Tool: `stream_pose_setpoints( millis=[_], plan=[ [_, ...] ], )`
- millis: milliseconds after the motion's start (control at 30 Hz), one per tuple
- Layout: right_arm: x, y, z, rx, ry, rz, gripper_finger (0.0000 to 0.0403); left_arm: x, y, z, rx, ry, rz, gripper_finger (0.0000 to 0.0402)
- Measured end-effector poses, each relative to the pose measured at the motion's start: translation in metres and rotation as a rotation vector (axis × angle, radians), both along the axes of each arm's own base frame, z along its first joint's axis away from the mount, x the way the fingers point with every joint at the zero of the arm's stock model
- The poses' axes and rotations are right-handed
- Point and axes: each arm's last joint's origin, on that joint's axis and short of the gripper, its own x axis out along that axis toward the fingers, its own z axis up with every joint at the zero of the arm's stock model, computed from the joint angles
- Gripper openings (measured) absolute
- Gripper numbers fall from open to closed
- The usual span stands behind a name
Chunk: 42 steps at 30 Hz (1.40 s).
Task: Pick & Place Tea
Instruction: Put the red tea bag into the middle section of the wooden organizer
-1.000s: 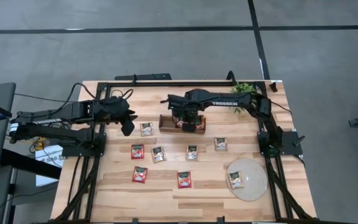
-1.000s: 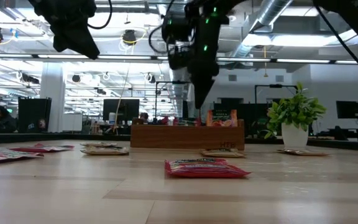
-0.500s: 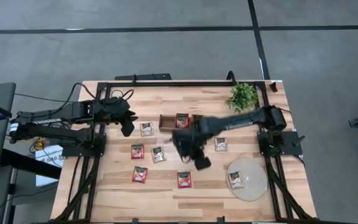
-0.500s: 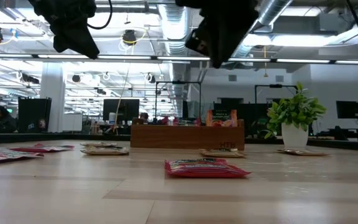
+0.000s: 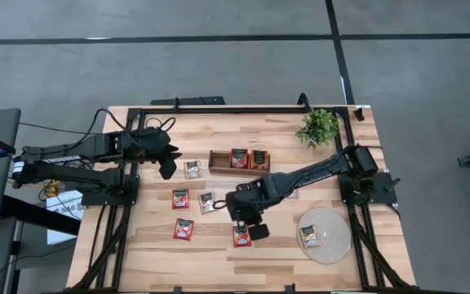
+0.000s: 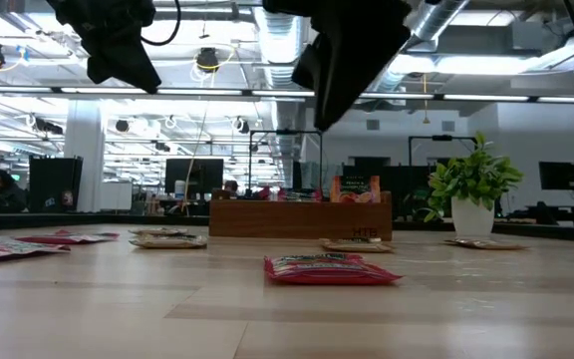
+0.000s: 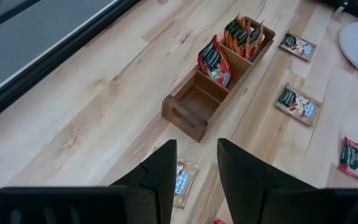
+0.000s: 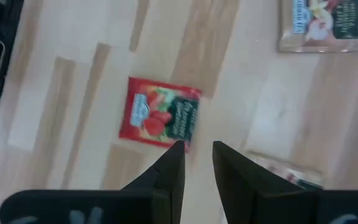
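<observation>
the right pincer (image 5: 247, 227) hung released over a red sachet (image 5: 241, 236), a beige sachet (image 5: 208, 202) nearby; the left pincer (image 5: 166, 167) waited, released.

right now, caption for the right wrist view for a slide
Right pincer open, empty, above the wooden table, nearest a red tea sachet.

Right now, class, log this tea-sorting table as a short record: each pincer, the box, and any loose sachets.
left pincer: open, empty, waiting near the table's left edge
right pincer: open, empty, above a red square sachet
brown wooden compartment box: red sachets standing in two compartments, one end compartment empty
round woven mat: one pale sachet on it
</observation>
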Motion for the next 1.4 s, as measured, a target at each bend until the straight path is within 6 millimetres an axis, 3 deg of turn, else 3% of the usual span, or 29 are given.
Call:
stream_pose_setpoints(
  millis=[267, 700, 900, 1267, 1400],
  plan=[
    [-0.005, 0.013, -0.018, 0.037, 0.005, -0.064, 0.0076, 0.000, 0.000, 0.000, -0.002, -0.001, -0.002, 0.0107],
    [-0.004, 0.005, -0.041, 0.083, 0.066, -0.169, 0.0076, 0.002, -0.001, 0.001, -0.011, -0.018, -0.046, 0.0107],
    [0.003, 0.007, -0.065, 0.097, 0.108, -0.196, 0.0075, 0.003, -0.001, 0.003, 0.025, -0.032, -0.074, 0.0107],
    [0.004, 0.008, -0.063, 0.109, 0.102, -0.194, 0.0075, 0.003, -0.001, 0.003, 0.028, -0.025, -0.079, 0.0107],
    [0.004, 0.009, -0.071, 0.098, 0.123, -0.197, 0.0075, 0.003, -0.002, 0.003, 0.043, -0.023, -0.094, 0.0106]
  ],
)
